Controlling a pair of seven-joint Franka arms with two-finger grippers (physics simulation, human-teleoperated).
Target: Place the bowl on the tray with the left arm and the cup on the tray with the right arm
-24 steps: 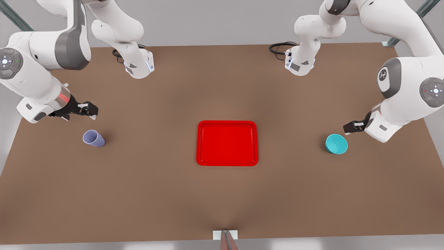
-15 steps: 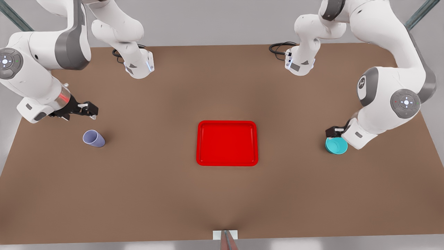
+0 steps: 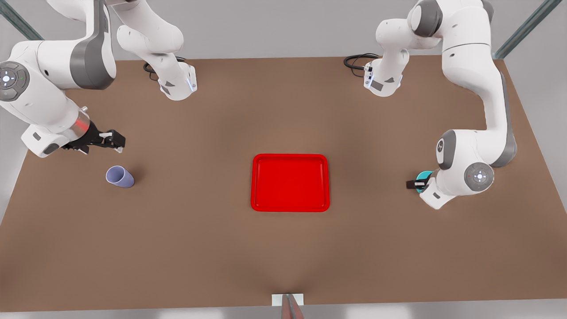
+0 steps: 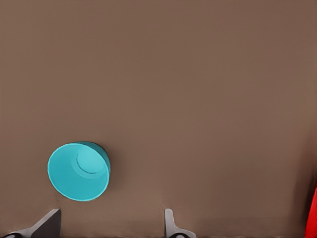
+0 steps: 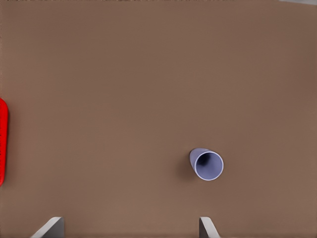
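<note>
Bowl looks light, rigid and slick, so pinch its rim wall with your left end effector, whose fingers stand apart just beside it, while the right end effector waits spread above the cup.

Bare brown tabletop lies open on all sides of the red tray. The lavender cup stands clear all round, right gripper at its 12 o'clock, fingers apart. The left arm covers the teal bowl from 3 o'clock, left gripper spread.
</note>
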